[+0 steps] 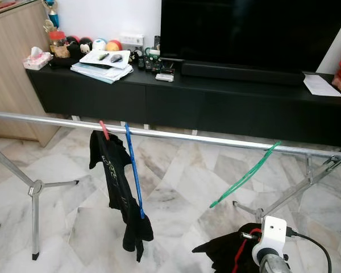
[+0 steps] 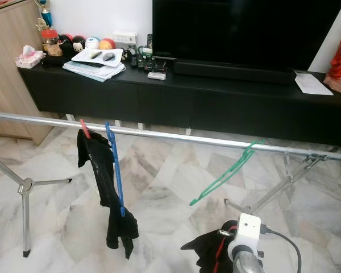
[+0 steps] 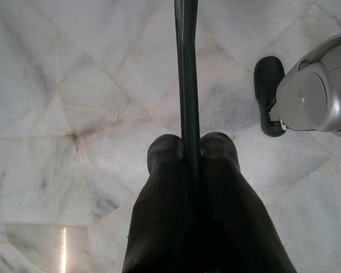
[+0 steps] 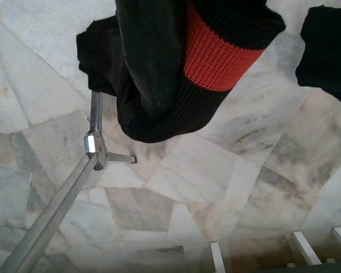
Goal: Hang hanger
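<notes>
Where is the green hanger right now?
The green hanger hangs empty and tilted on the silver rail, toward the robot's right, well apart from the blue hanger and black garment on the left.

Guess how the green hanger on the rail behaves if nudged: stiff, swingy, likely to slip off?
Green hanger looks thin and light, already hanging askew from the rail, so it probably swings freely. Its hook seems barely caught; a sideways push could slide or unhook it. Likely fairly rigid plastic.
</notes>
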Controlling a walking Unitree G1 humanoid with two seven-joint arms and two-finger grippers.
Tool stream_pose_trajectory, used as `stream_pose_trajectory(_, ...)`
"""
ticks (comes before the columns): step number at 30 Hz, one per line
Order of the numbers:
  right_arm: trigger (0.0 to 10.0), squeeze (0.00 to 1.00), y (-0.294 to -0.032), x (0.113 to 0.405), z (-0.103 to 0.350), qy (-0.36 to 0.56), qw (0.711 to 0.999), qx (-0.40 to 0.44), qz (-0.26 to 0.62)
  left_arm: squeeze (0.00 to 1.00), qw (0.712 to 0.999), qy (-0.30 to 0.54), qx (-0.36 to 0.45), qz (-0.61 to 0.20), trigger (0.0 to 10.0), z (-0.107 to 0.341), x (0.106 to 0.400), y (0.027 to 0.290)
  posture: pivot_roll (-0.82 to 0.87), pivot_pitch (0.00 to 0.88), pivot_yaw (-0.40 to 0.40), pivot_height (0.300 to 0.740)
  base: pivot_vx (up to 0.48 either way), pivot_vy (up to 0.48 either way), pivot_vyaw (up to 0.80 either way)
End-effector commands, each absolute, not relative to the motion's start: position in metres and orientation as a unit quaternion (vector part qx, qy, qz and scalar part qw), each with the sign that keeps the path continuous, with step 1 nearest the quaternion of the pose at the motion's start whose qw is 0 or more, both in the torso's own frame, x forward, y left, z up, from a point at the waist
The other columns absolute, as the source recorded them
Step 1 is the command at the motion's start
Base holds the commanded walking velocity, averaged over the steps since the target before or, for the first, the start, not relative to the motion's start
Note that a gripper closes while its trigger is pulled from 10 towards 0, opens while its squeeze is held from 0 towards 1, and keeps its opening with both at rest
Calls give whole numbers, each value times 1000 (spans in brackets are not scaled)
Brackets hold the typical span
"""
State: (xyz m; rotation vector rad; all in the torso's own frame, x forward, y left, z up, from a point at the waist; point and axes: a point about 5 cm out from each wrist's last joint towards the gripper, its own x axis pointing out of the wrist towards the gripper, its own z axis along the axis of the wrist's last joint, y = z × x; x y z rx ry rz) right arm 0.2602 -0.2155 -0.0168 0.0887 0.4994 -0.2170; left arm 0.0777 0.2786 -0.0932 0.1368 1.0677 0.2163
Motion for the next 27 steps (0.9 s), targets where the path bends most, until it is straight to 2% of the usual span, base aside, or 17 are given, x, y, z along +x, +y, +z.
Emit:
stream_pose_trajectory(1, 10000, 0, -220, 263, -13, 236, 964, 46, -117, 0, 846, 520, 68, 95, 10000, -95, 70, 277, -75, 89, -21, 740, 0, 0, 0)
stream_pose_trajectory(7, 10000, 0, -220, 263, -12, 235, 964, 47, -118, 0, 846, 520, 67, 94, 10000, -95, 71, 277, -75, 89, -20, 740, -164, 0, 0)
stream_pose_trajectory(27, 10000, 0, -222, 264, -12, 235, 962, 56, -130, 0, 846, 520, 64, 97, 10000, -96, 71, 276, -73, 82, -22, 740, -280, 0, 0)
